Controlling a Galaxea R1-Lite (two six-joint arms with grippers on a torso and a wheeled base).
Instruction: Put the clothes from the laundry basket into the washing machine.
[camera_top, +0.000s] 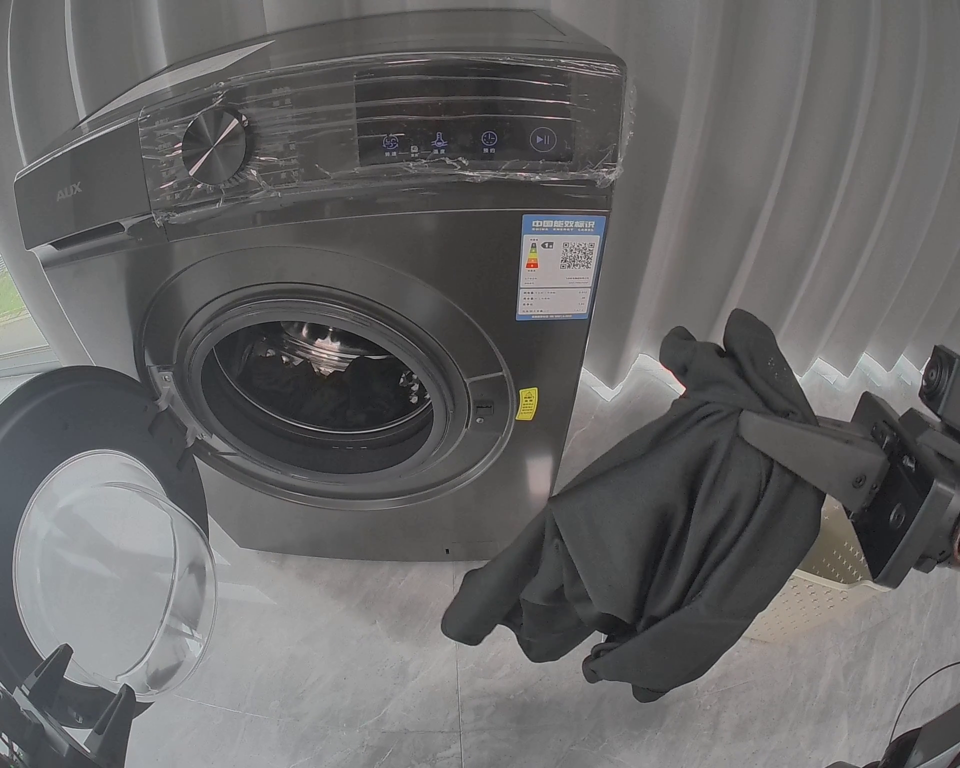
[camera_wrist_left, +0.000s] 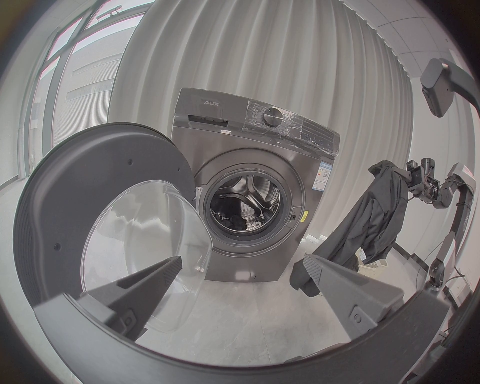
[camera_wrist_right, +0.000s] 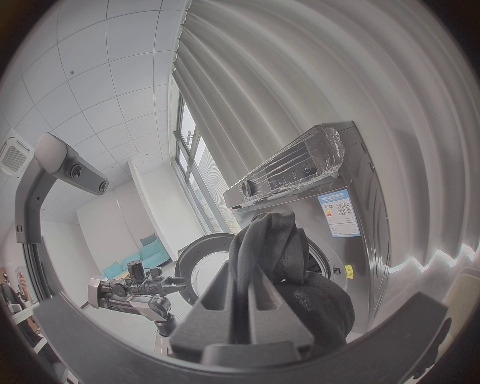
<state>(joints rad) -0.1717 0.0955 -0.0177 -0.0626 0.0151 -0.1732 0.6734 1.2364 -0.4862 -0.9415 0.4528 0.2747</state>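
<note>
A grey front-loading washing machine (camera_top: 330, 250) stands ahead with its round door (camera_top: 100, 540) swung open to the left. Dark clothes (camera_top: 330, 390) lie inside the drum (camera_wrist_left: 245, 205). My right gripper (camera_top: 760, 430) is shut on a dark grey garment (camera_top: 680, 520), which hangs in the air to the right of the machine, above the floor. In the right wrist view the fingers (camera_wrist_right: 270, 310) pinch the bunched cloth (camera_wrist_right: 272, 250). My left gripper (camera_wrist_left: 240, 280) is open and holds nothing, low at the left by the open door (camera_wrist_left: 100, 215). The cream laundry basket (camera_top: 830, 570) sits mostly hidden behind the hanging garment.
White curtains (camera_top: 800, 180) hang behind and to the right of the machine. Pale tiled floor (camera_top: 350, 660) lies open in front of the drum. The door's clear bowl (camera_top: 110, 570) juts out at the lower left.
</note>
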